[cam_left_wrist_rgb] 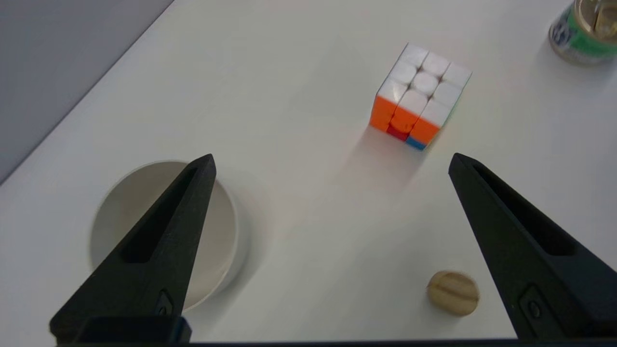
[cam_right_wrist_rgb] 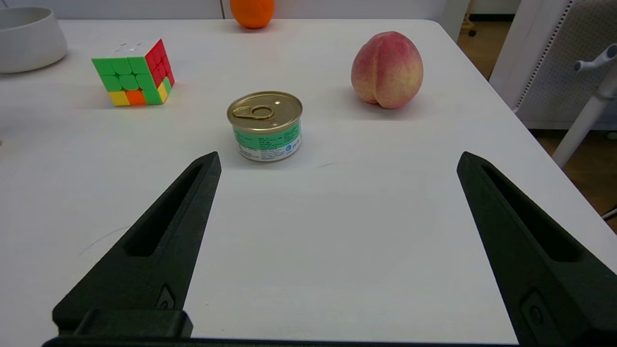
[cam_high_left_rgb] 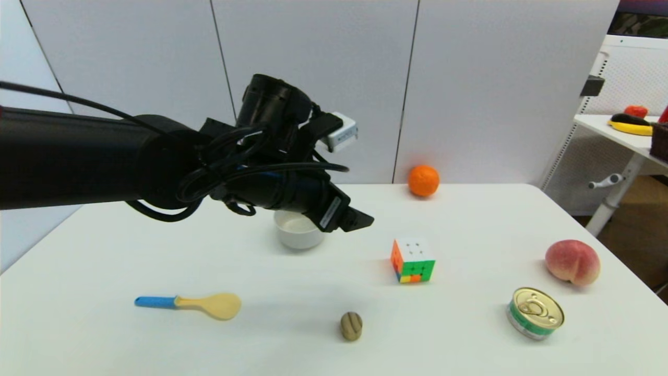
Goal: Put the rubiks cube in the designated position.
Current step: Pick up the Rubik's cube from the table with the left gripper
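The left gripper [cam_left_wrist_rgb: 332, 161] hangs in the air above the table [cam_high_left_rgb: 469, 334], its two black fingers spread wide with nothing between them. It sits over the white bowl [cam_high_left_rgb: 298, 230], and the rubiks cube [cam_high_left_rgb: 413, 260] stands on the table a little beyond its tips, white face up and turned at an angle to the fingers.

That skew looks like the main hazard. If the fingers come down without lining up, I reckon they would catch the cube on its corners and spin or shove it aside. The bowl lies close under one finger and could get knocked on the way down, and the small round wooden piece [cam_left_wrist_rgb: 453, 292] lies near the other.

The right gripper [cam_right_wrist_rgb: 337, 159] is out of the head view. Its own camera shows it low at the table's near edge, fingers wide and empty, facing the tin can [cam_right_wrist_rgb: 265, 126] and peach [cam_right_wrist_rgb: 387, 70].

Only that camera shows the cube's red side; the left wrist and head cameras show its orange one. The spoon [cam_high_left_rgb: 198, 304] appears in the head view alone. No marked spot for the cube shows anywhere.
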